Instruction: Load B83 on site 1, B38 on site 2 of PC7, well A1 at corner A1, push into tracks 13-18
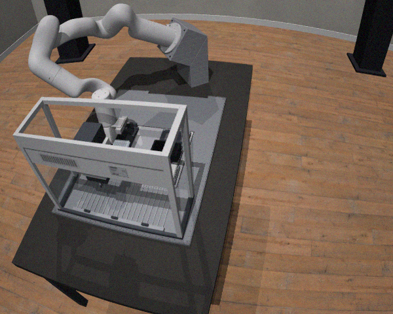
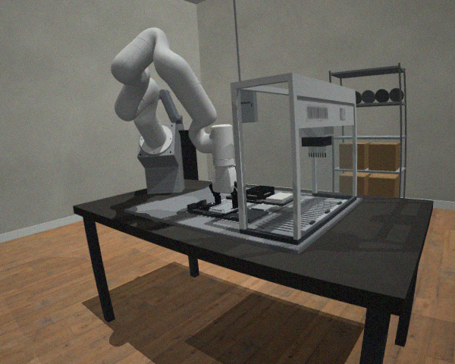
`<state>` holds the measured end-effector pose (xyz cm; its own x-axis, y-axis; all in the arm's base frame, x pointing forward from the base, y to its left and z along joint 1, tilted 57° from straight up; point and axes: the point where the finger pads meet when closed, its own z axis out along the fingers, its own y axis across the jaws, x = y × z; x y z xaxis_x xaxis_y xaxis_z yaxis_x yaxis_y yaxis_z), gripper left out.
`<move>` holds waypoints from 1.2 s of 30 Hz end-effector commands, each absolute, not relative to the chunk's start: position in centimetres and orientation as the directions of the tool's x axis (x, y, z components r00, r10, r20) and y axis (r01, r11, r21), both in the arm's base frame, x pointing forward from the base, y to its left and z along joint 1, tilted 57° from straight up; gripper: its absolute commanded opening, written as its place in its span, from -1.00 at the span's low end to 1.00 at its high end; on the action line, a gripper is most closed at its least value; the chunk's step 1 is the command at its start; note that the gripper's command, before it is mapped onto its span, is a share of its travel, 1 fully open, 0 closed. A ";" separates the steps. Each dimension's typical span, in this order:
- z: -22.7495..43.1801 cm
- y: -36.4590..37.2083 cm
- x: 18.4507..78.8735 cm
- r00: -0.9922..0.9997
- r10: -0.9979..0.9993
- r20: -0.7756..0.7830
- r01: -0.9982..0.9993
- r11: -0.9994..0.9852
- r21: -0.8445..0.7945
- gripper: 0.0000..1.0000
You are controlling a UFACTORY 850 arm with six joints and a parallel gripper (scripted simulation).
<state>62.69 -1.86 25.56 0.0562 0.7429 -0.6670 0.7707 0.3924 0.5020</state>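
My gripper (image 2: 223, 197) reaches down in front of the instrument frame and is shut on a light flat plate (image 2: 222, 208), which looks like B38. The plate sits low on the dark plate carrier PC7 (image 2: 223, 214), which lies on the apron in front of the rails. I cannot tell which site the plate is over, or whether it is seated. In the overhead view the gripper (image 1: 119, 134) and plate (image 1: 120, 143) are partly hidden by the frame's top bar. The black deep-well block B83 (image 2: 259, 192) and the white plate B33 (image 2: 279, 197) stand in their nests.
The white instrument frame (image 2: 294, 156) stands over the ribbed loading rails (image 2: 298, 213), with a post just beside the gripper. A pipetting head (image 2: 316, 145) hangs inside. A dark box (image 1: 88, 131) sits left of the gripper in the overhead view.
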 end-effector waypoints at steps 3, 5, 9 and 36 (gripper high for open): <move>25.4 -2.0 63.0 0.056 0.743 -0.667 0.770 0.393 0.503 -1.00; 25.4 -2.1 63.0 0.056 0.743 -0.667 0.770 0.393 0.503 -1.00; 25.2 -2.2 63.2 0.056 0.743 -0.667 0.770 0.393 0.503 -1.00; 25.1 -2.4 63.3 0.056 0.743 -0.667 0.770 0.393 0.503 1.00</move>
